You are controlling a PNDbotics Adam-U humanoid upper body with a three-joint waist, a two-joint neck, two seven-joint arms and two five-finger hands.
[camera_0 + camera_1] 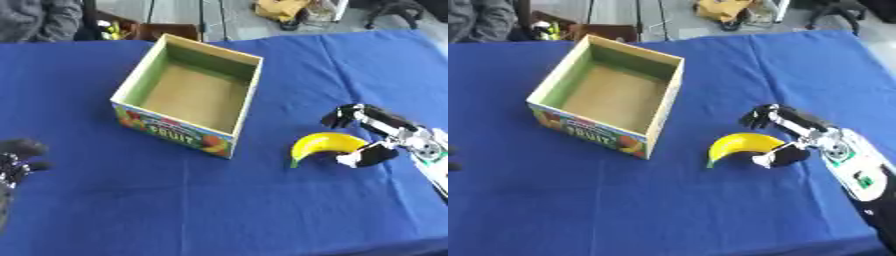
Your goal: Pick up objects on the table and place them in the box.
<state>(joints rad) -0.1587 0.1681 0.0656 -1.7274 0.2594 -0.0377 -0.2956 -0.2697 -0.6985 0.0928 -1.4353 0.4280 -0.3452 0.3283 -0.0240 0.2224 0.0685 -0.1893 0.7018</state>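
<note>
1. The left hand (17, 157) shows at the lower left edge, nearest the camera, idle above the blue tabletop (219, 210); its dark fingers look open and hold nothing.
2. The right hand (785, 137) comes in from the right and brackets the right end of the banana (741, 144), fingers spread above it and thumb below; the hand is open, and no closed hold on the fruit shows yet.
3. The banana lies on the tabletop just to the right of the cardboard fruit box (188, 92), near its front corner but apart from it, with the green-tipped end pointing down and left.
4. The box stands open and looks empty; no other loose object shows on the cloth.
5. The step in hand looks like the grasp. To do it well, the hand should settle further over the thick middle of the banana before the fingers curl, since a pinch at the very end may let it pivot.
6. After that, a lift clear of the box wall and a release over the open middle would suit.
</note>
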